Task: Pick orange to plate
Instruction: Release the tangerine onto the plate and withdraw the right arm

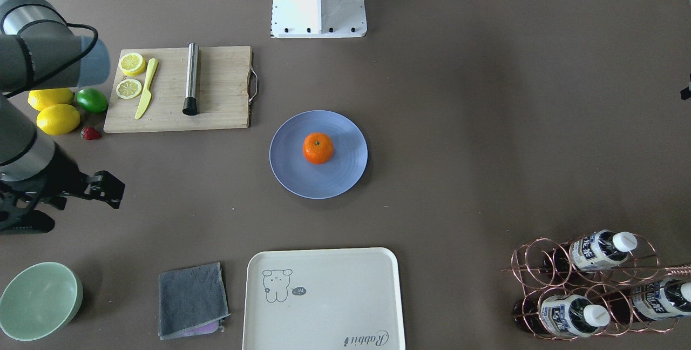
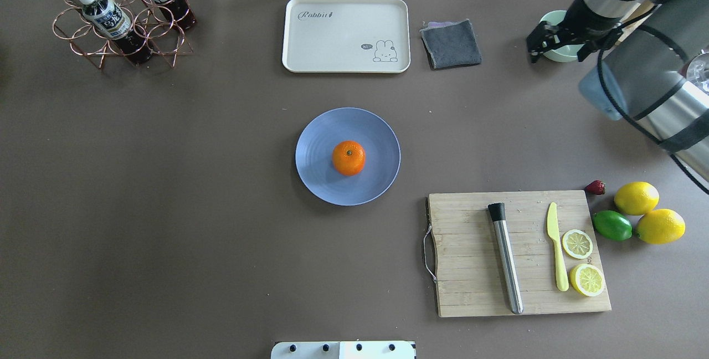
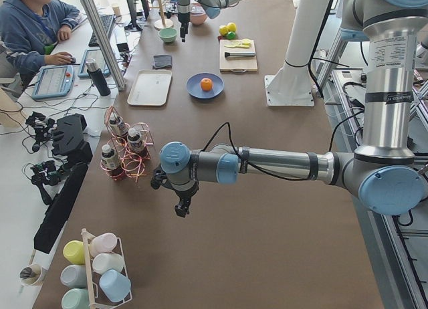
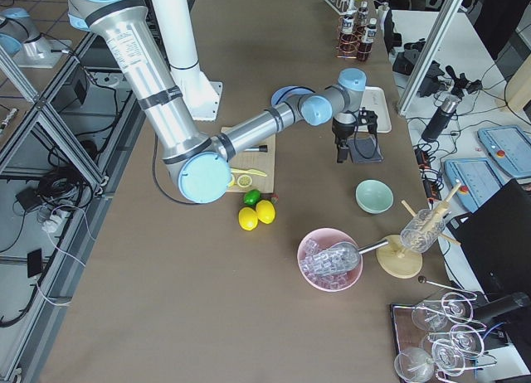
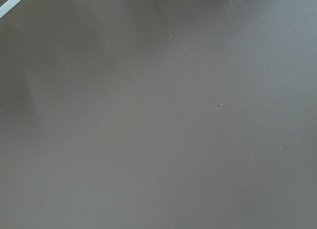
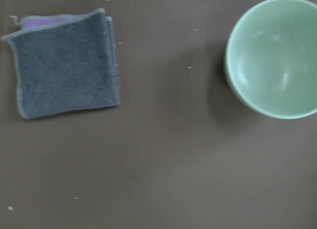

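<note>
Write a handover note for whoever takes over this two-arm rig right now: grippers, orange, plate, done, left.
Right gripper: open, empty, above the table between the folded grey cloth and the pale green bowl.
Left gripper: over bare table, far from the round periwinkle-blue plate; open or shut cannot be told.
Small round bright-orange fruit: on the middle of that plate, touched by no gripper.
Done: placing. Left: perhaps only retracting the arms.
</note>
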